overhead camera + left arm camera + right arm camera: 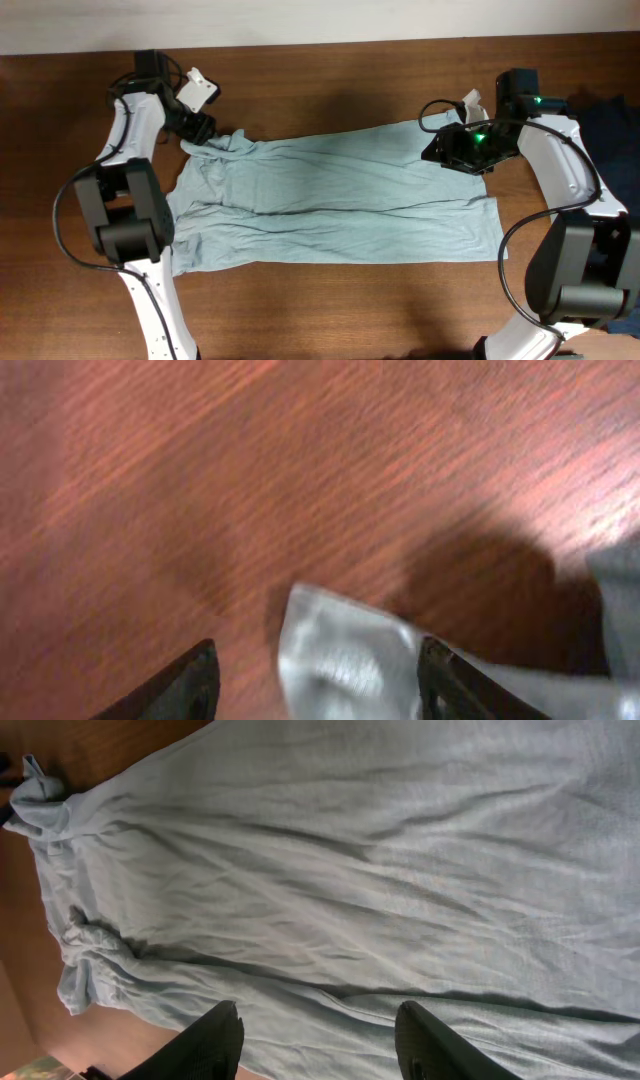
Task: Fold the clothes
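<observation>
The clothes, one pale grey-blue T-shirt (330, 200), lie spread lengthwise across the wooden table, wrinkled, with bunched fabric at the left end. My left gripper (200, 128) sits at the shirt's far left corner. In the left wrist view its jaws stand apart (320, 685), with a raised tip of the shirt (340, 660) between them, close to the right finger and clear of the left one. My right gripper (452, 146) hovers over the shirt's far right corner. The right wrist view shows it open (325, 1040) above the flat cloth (350, 870), gripping nothing.
A dark navy garment (610, 110) lies at the table's right edge, behind the right arm. Bare brown tabletop (330, 80) runs along the far side of the shirt and along the near side (330, 310).
</observation>
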Robot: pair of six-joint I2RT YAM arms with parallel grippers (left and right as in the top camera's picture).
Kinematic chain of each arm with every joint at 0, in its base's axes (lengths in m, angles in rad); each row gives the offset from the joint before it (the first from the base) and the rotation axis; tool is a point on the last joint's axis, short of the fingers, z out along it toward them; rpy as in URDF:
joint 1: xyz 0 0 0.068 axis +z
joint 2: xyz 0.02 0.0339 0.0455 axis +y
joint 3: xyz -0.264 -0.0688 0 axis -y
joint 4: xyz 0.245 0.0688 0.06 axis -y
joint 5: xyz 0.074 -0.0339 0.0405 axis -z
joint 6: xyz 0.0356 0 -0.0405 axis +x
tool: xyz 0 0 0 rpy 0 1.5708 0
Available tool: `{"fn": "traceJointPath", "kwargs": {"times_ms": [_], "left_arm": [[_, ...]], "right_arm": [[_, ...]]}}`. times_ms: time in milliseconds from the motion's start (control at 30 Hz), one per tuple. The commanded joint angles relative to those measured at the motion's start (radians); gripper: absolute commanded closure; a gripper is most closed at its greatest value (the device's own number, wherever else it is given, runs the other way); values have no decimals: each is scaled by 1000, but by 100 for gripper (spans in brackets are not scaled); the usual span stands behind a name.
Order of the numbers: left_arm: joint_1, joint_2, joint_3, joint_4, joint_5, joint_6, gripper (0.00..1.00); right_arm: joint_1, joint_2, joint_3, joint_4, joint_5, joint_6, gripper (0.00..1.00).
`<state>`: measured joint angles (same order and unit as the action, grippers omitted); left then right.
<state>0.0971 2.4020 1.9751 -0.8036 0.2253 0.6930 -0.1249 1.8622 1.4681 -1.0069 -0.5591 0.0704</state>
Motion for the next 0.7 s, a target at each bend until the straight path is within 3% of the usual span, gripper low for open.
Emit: {"fn": "traceJointPath", "kwargs": {"times_ms": [0,300,400,533,600,667], "left_arm": [[-26,23,9,35,0,20,39],[-37,70,9,41,-84,19,44],[-37,80,9,41,-95,19,56],[-38,83,9,40,-95,13,90],[-38,83,11,36,-95,8,100],[-38,83,20,24,-98,-12,100]], "right_arm": [[-6,-12,10,-8,-6,-11,46],[-6,-12,10,-11,-5,-11,46],[-6,-12,10,-11,-5,-11,46],[-6,-12,10,-11,-6,-11,45],[-6,-12,10,-11,-6,-11,46],[-6,-12,10,-11,-6,-11,46]]}}
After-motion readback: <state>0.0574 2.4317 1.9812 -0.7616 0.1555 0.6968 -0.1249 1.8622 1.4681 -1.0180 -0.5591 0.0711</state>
